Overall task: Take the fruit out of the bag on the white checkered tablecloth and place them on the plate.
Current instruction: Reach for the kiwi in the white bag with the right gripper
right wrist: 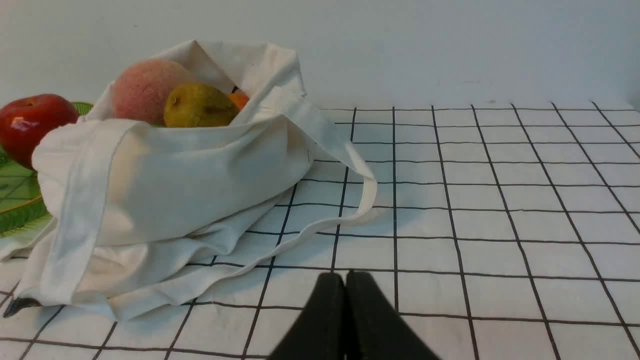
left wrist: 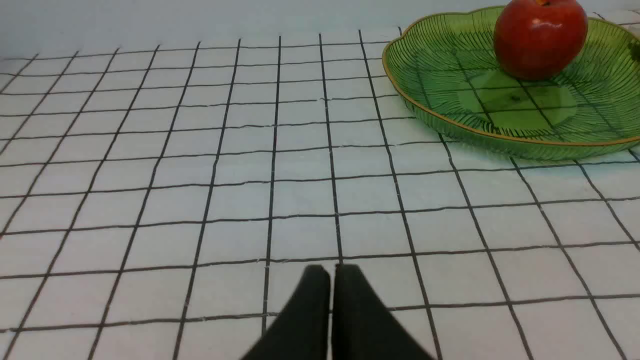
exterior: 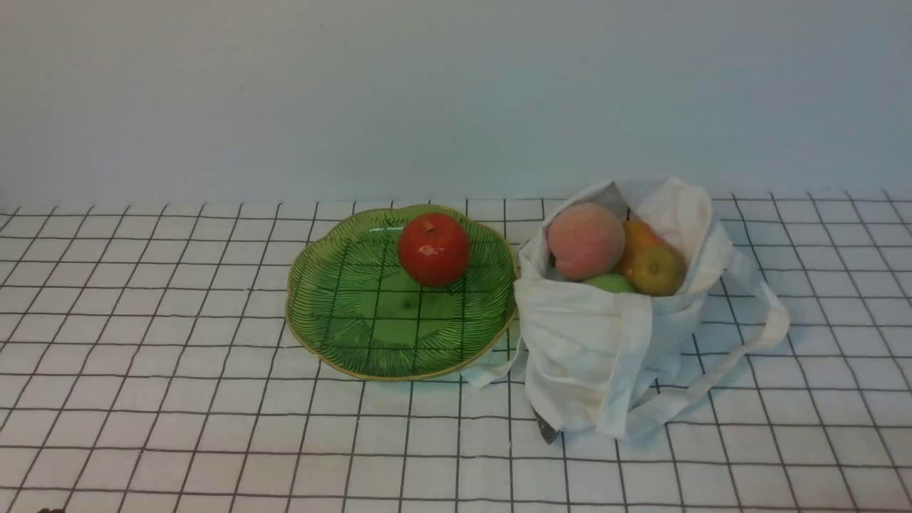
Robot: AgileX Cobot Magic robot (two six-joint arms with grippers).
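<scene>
Toward the desk's (exterior: 142,356) right edge, your bag (exterior: 605,335) slumps open. Left claw (left wrist: 330,272), right claw (right wrist: 345,280) both pinched together, empty. Snag cloth grabbing the peach (exterior: 586,240) and you could topple it.

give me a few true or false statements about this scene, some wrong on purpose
1. A red apple sits on the green plate. True.
2. The peach lies on the plate. False: it is in the cloth bag, with other fruit.
3. The left pincer and right pincer are both shut and empty. True.
4. The bag lies on the plate's left. False: it is on the plate's right.
</scene>
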